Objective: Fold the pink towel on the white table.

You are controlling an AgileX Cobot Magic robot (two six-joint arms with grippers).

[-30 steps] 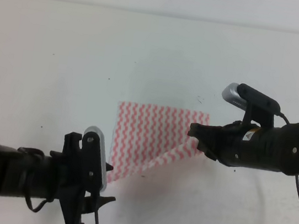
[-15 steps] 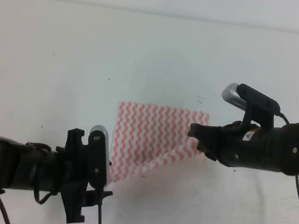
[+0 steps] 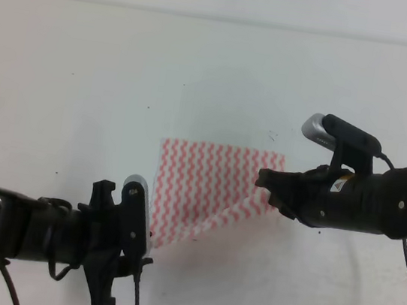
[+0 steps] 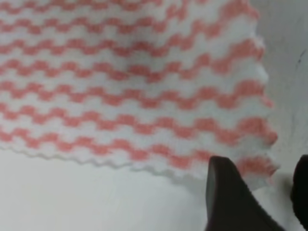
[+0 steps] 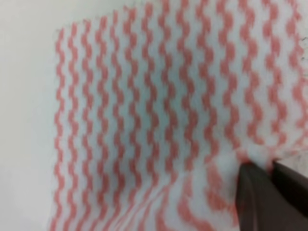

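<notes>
On the white tabletop (image 3: 89, 45), the near-left corner of the pink towel (image 3: 207, 180) is straddled by the parted left fingers (image 4: 231, 202), while its raised right corner is pinched between the closed right fingers (image 5: 260, 197).

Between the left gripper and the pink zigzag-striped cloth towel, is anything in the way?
Nothing: in the left wrist view the left gripper's fingers are already at the corner of the pink zigzag-striped cloth towel.
</notes>
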